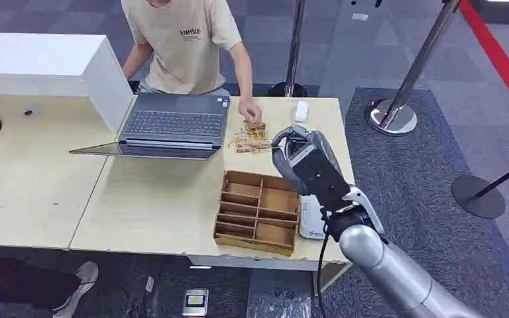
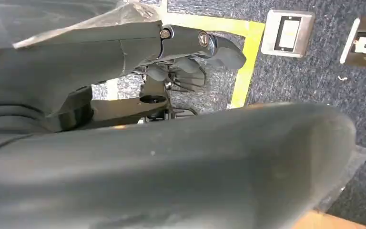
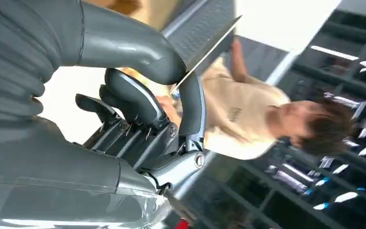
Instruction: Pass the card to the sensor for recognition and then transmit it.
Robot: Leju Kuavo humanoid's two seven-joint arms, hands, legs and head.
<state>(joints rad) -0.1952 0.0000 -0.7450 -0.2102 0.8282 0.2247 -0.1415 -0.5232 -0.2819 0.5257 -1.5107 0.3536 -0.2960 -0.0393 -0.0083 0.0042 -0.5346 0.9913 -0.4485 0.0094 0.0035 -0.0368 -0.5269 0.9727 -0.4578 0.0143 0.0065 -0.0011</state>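
- Above the right part of the bench point(image 1: 159, 205), the right robot hand point(image 1: 301, 162) hangs in the air, over the far right corner of the wooden organiser tray point(image 1: 257, 212).
- Right robot hand, wrist view point(image 3: 143, 119): the thick thumb point(image 3: 128, 50) and one dark finger point(image 3: 192, 107) close together on a thin, flat card point(image 3: 205, 50), seen edge on. The card projects from the pinch towards the laptop. The other fingers are curled in beside the pinching finger and touch nothing else that can be made out.
- Card location: in the right robot hand, clear of the bench surface and clear of the tray.
- Sensor: a white flat unit point(image 1: 310, 222) lies on the bench just to the right of the tray, partly covered by the right hand and its black wrist mount. The card is not touching it.
- Left robot hand point(image 2: 186, 62): seen against the carpeted floor point(image 2: 305, 81). Its fingers are only slightly bent, with nothing visible in them; the hand is open.
- On the far side of the bench, the person's hand point(image 1: 250, 109) rests on a pile of small wooden pieces point(image 1: 250, 139), just right of an open laptop point(image 1: 172, 126).
- A small white object point(image 1: 300, 110) lies near the far right edge of the bench.
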